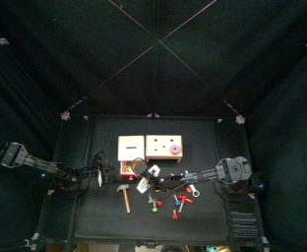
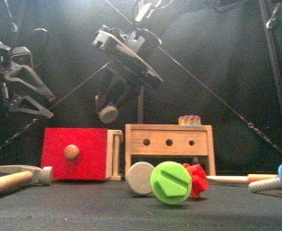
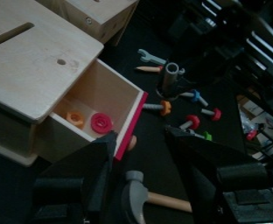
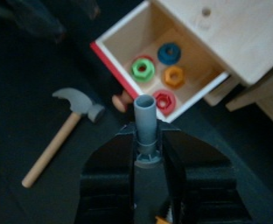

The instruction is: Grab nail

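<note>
The right tool (image 4: 146, 150) is clenched on the grey round-headed nail (image 4: 145, 122), lifted above the bench; grab looks done.

top: way up, straight down on my counter (image 1: 103, 202)
front: counter height, close
wrists: both see the open drawer (image 3: 98, 101)

black curtains (image 1: 38, 69) hang all around the small black table (image 1: 106, 133). thin lines cross high above in the top view. a bright light shines down from above in the front view.
</note>
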Controlling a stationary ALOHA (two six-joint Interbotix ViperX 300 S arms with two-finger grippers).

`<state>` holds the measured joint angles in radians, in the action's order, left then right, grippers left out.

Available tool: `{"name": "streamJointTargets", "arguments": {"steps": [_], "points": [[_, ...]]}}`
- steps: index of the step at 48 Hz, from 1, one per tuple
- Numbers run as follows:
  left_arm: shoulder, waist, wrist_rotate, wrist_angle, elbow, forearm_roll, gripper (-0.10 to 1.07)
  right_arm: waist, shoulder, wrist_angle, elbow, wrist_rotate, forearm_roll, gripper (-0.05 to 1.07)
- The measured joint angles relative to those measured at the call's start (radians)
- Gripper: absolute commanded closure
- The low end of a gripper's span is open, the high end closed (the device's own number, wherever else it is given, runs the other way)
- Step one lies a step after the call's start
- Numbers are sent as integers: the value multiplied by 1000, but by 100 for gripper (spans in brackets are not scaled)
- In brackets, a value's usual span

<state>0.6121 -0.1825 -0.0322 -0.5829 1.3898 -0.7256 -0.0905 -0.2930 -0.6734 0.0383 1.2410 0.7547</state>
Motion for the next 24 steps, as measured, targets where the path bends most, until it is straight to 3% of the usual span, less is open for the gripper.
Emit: {"name": "streamJointTargets", "arguments": {"steps": [24], "points": [[0, 0, 0, 2, 8, -2, 13, 34, -43, 3, -41, 0, 29, 53]]}}
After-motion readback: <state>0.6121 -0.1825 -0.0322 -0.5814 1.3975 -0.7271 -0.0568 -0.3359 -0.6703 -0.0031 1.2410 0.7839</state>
